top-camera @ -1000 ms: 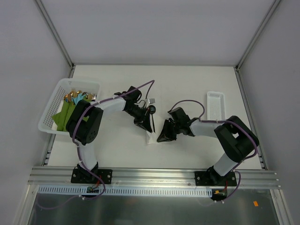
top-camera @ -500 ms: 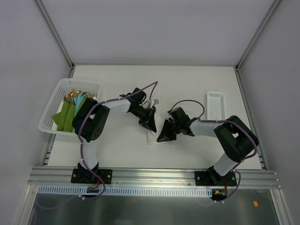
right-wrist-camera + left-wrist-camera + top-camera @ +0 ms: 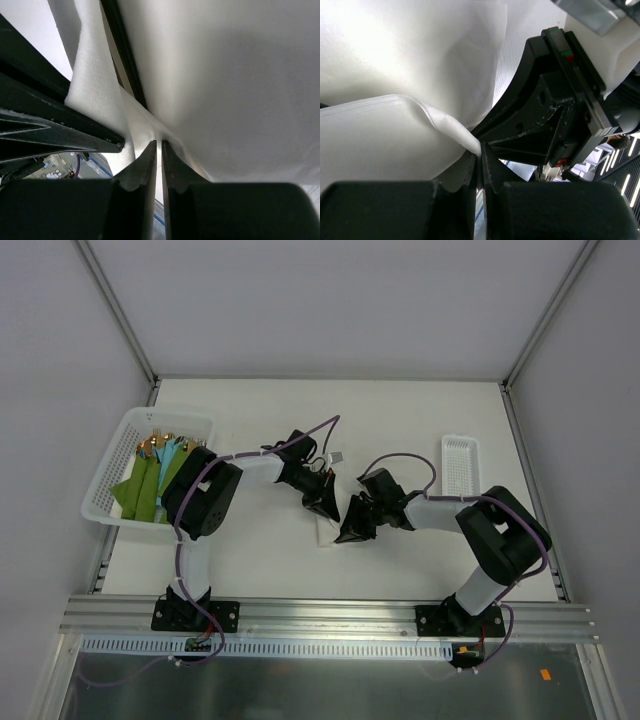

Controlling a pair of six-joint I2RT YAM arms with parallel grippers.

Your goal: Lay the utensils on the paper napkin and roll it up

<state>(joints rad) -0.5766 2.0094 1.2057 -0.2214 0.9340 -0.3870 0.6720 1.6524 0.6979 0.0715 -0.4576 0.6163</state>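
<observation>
White paper fills both wrist views: the paper napkin (image 3: 385, 135) lies on the table (image 3: 400, 410) right between the two sets of jaws, with the arms reaching in from either side and meeting over it. The left gripper (image 3: 480, 159) has its jaws pressed together on a raised fold of the napkin, the puckered edge running straight down into the slit between them. Facing it, almost tip to tip, the right gripper (image 3: 160, 146) is likewise closed on a thin pinch of the same sheet, which drapes up and away from its jaws. A slim black strip (image 3: 122, 55) runs along under the napkin's edge just beyond the right jaws; I cannot tell whether it is cutlery. Well away behind the left jaws sits a white basket (image 3: 100, 502) holding green cloths (image 3: 140, 490), and behind the right jaws a small white tray (image 3: 460, 440).
</observation>
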